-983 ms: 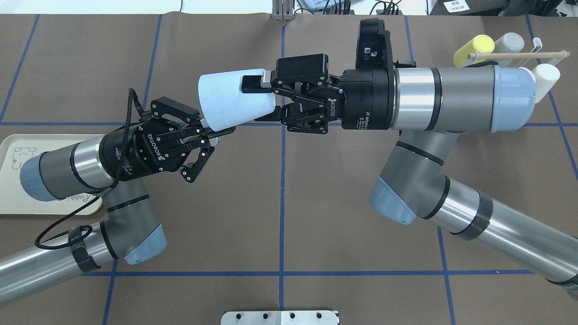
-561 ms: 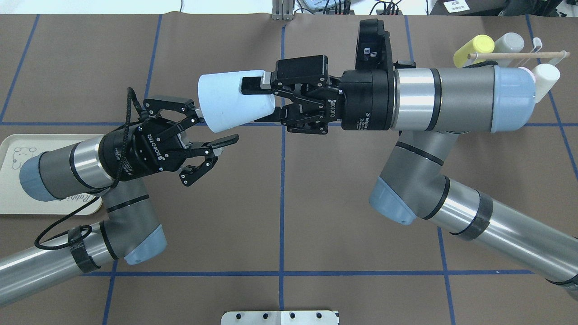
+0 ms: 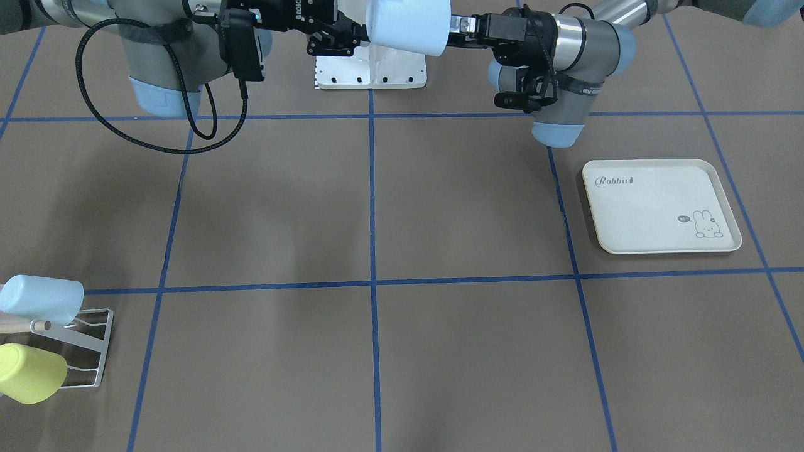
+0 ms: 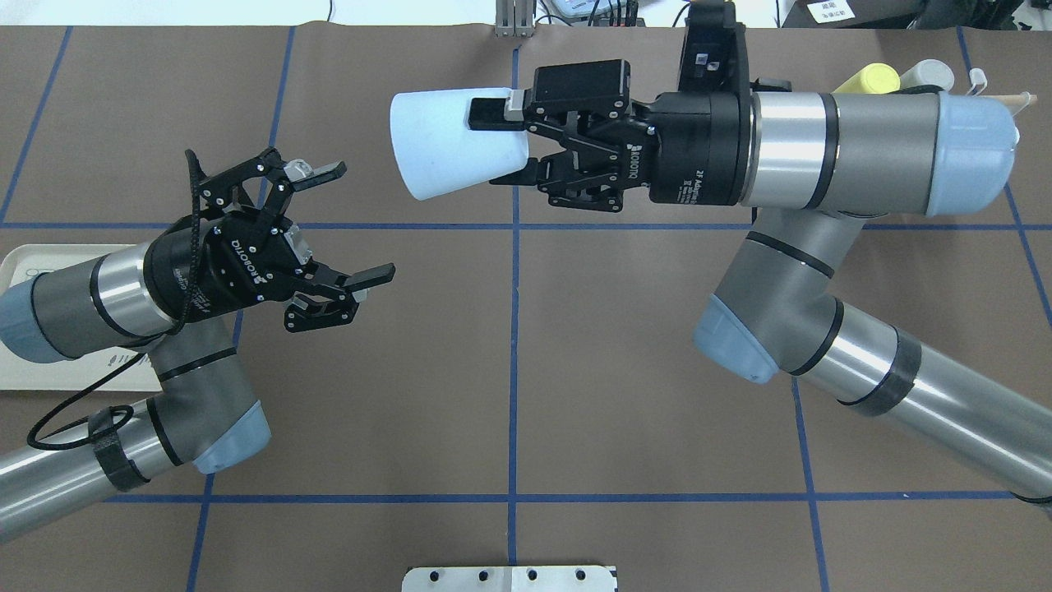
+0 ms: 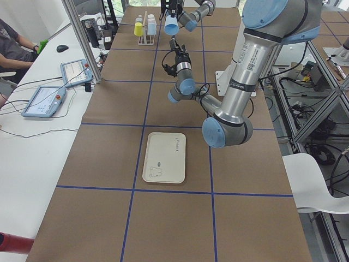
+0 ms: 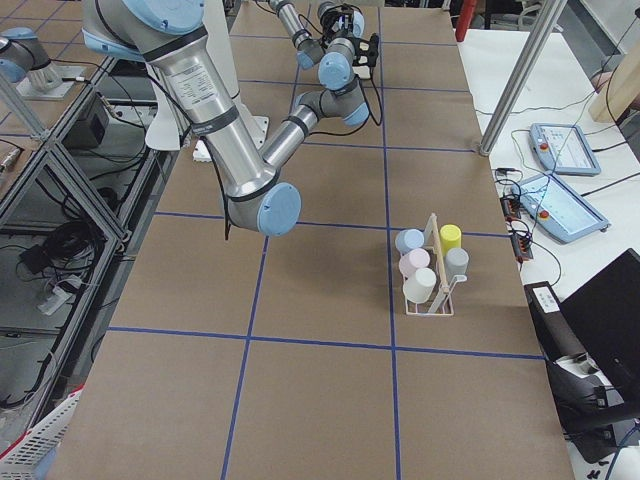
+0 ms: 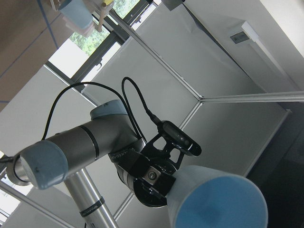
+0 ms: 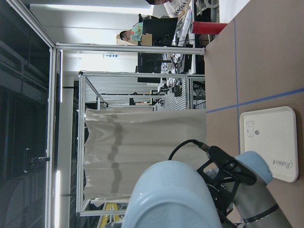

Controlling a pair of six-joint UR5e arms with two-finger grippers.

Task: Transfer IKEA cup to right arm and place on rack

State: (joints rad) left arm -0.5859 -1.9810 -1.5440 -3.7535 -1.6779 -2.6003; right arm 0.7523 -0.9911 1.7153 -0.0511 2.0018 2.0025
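The light-blue IKEA cup (image 4: pixel 448 144) lies sideways in the air, and my right gripper (image 4: pixel 495 144) is shut on its base end, one finger (image 4: pixel 486 111) across the outer wall. The right arm (image 4: pixel 822 160) stretches in from the right. My left gripper (image 4: pixel 357 220) hangs open and holds nothing, well apart from the cup, below and to its left. In the front view the cup (image 3: pixel 408 22) shows at the top edge. The white wire rack (image 3: pixel 85 351) with its wooden rod holds several cups; in the overhead view it is mostly hidden behind the right wrist.
A cream rabbit-print tray (image 3: pixel 659 207) lies on the brown mat under the left arm's side. A yellow cup (image 4: pixel 863 78) and a grey cup (image 4: pixel 929 74) peek out above the right wrist. A white mounting plate (image 3: pixel 370 69) sits by the robot's base.
My left gripper opened off the cup's end and drew back to the left. The right arm carried the cup away from it, toward the far edge and slightly right.
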